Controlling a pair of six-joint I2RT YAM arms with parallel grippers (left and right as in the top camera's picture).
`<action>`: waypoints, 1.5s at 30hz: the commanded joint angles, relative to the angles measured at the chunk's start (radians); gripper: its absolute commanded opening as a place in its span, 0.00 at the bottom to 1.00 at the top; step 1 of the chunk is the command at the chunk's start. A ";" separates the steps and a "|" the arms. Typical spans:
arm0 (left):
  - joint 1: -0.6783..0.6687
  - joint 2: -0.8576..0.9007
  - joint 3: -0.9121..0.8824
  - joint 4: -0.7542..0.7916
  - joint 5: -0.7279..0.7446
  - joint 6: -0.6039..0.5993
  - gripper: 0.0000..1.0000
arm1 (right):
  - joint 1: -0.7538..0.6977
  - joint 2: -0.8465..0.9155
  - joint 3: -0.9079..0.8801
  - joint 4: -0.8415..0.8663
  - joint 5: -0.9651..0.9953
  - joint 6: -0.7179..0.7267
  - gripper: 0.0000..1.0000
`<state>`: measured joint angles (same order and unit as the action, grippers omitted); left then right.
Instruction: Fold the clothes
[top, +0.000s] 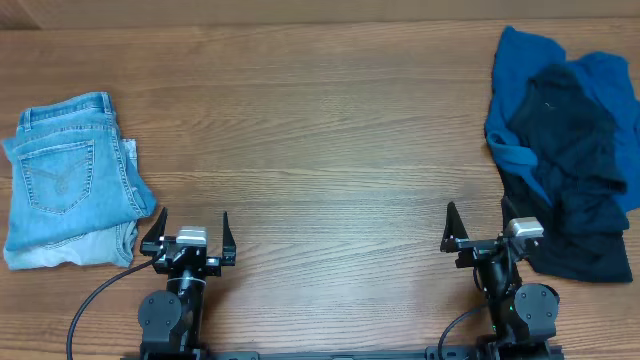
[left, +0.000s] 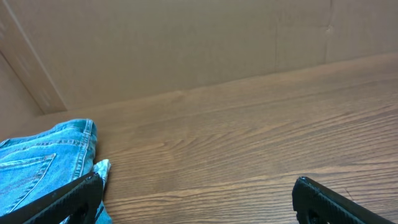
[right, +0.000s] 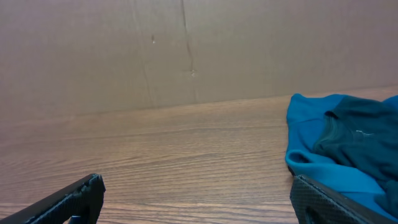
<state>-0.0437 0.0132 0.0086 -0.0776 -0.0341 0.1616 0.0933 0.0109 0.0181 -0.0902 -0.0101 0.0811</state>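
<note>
Folded light blue jeans (top: 70, 180) lie at the table's left side; they also show at the lower left of the left wrist view (left: 37, 162). A crumpled pile of blue and dark navy clothes (top: 565, 150) lies at the right side; its blue edge shows in the right wrist view (right: 342, 143). My left gripper (top: 190, 228) is open and empty near the front edge, just right of the jeans; its fingers show in the left wrist view (left: 199, 199). My right gripper (top: 480, 225) is open and empty beside the pile's lower left; its fingers show in the right wrist view (right: 199, 196).
The wooden table (top: 320, 150) spans the view between the two sets of clothes. A brown cardboard wall (left: 186, 43) stands behind the table's far edge and also shows in the right wrist view (right: 186, 50). Black cables run from the arm bases at the front.
</note>
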 joint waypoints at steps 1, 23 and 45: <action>0.004 -0.009 -0.004 0.003 0.012 0.018 1.00 | 0.001 -0.008 -0.010 0.006 0.009 -0.003 1.00; 0.004 -0.009 -0.004 0.002 0.012 0.018 1.00 | 0.001 -0.008 -0.010 0.006 0.009 -0.003 1.00; 0.004 -0.007 0.109 -0.059 0.106 -0.186 1.00 | 0.001 0.017 0.156 -0.121 0.180 0.061 1.00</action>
<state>-0.0437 0.0132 0.0216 -0.0937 0.0330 0.0563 0.0933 0.0132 0.0662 -0.1730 0.0746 0.1314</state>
